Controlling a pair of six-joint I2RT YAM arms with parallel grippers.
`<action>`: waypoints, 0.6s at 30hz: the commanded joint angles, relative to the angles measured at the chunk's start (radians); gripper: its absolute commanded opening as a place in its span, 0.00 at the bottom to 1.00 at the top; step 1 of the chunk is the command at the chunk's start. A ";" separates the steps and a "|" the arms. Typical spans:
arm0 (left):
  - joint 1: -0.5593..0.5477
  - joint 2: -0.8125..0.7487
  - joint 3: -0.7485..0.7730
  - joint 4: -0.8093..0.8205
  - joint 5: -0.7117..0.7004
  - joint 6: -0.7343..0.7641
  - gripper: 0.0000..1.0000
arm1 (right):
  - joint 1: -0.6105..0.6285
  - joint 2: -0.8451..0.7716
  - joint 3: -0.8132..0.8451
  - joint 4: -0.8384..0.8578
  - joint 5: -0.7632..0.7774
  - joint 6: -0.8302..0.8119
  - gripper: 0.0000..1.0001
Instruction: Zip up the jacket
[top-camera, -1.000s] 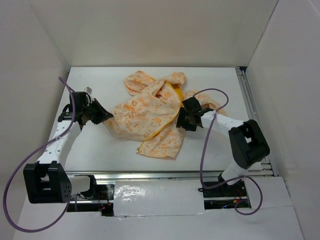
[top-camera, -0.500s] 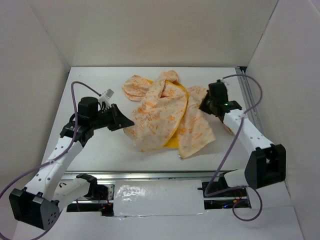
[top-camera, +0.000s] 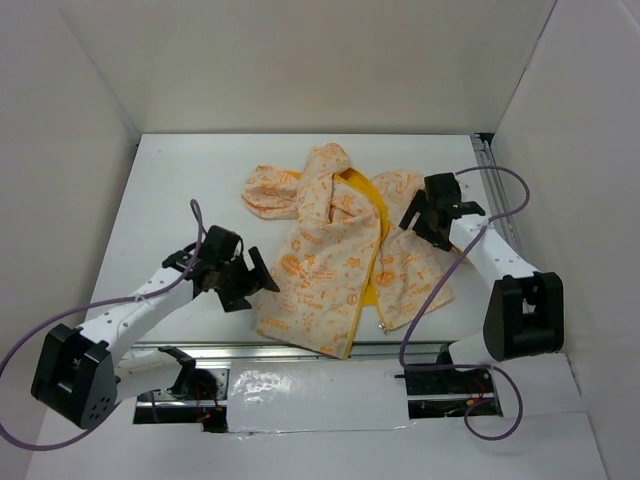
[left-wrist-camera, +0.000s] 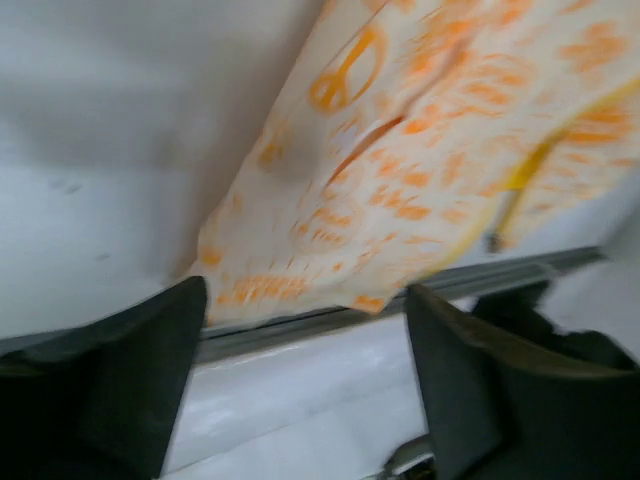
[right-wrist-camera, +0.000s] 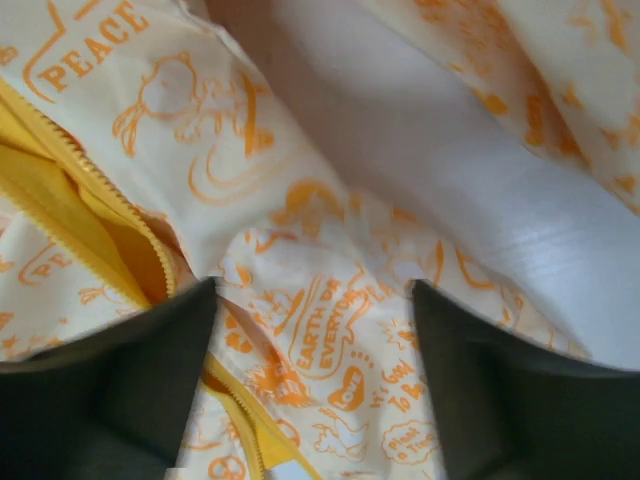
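Note:
The jacket (top-camera: 325, 265) lies front up in the middle of the table, cream with orange print, its hem at the near edge. Its yellow zipper strip (top-camera: 368, 270) runs down the front, and the two sides stand apart with yellow lining showing between them. My left gripper (top-camera: 262, 285) is open beside the jacket's lower left edge, apart from it. In the left wrist view the hem (left-wrist-camera: 300, 285) lies beyond the open, empty left gripper (left-wrist-camera: 305, 340). My right gripper (top-camera: 420, 222) hovers open over the right panel (right-wrist-camera: 350, 345), with zipper teeth (right-wrist-camera: 150, 255) to its left.
A metal rail (top-camera: 200, 348) runs along the table's near edge just below the hem, also seen as the rail (left-wrist-camera: 420, 295) in the left wrist view. Another rail (top-camera: 500, 210) lines the right side. White walls enclose the table. Purple cables loop from both arms.
The jacket has slid toward the near edge and spread out longer. Both grippers have opened and let go of it. The left arm swung down to the near left.

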 joint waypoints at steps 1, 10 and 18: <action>-0.044 -0.013 0.035 -0.108 -0.162 -0.055 0.99 | 0.044 -0.086 0.006 -0.044 0.129 0.028 0.98; -0.234 0.135 0.246 0.102 -0.170 0.223 0.99 | 0.152 -0.186 -0.198 0.035 -0.033 0.055 1.00; -0.296 0.586 0.492 0.189 -0.037 0.327 0.99 | 0.169 -0.157 -0.319 0.102 -0.101 0.075 1.00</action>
